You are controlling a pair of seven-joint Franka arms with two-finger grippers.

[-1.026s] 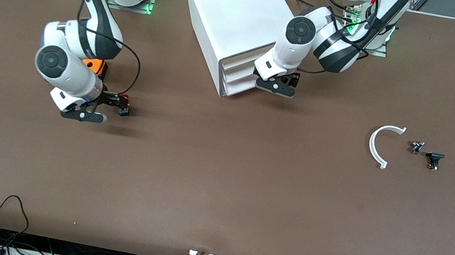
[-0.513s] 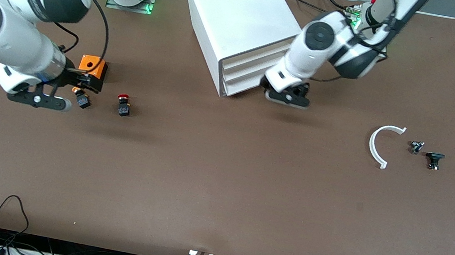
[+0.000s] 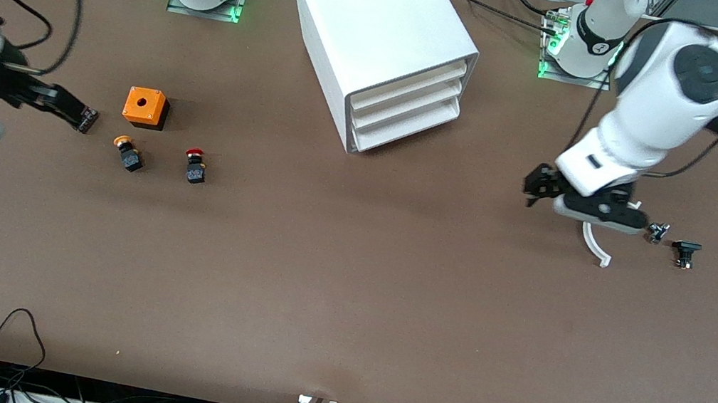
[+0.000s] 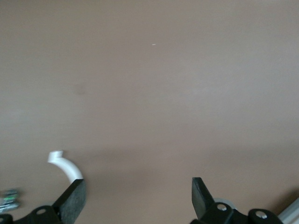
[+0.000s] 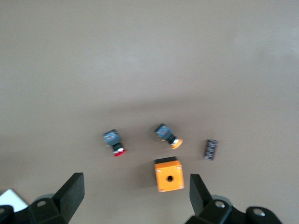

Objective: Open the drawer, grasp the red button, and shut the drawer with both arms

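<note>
a: brown table (image 3: 343,300), cabinet (image 3: 384,40) toward the bases, all three drawers flush. nothing opened yet, i'd judge.

b: where's the button (image 3: 194,165)?

a: lying on the table toward the right arm's end, nearer the camera than the orange cube (image 3: 145,107), beside the orange-capped button (image 3: 127,152). red cap, don't mix them.

b: grippers?

a: both empty, fingers spread. left gripper (image 4: 138,198) hangs over the white arc (image 3: 594,239), well away from the cabinet. right gripper (image 5: 135,196) is up over the table at its own end.

b: so how to start?

a: left arm should probably go to the drawer (image 3: 412,94) front, hook its lip squarely and pull straight, so the cabinet doesn't slide. right arm then drops over the red cap and closes on the black body.
</note>
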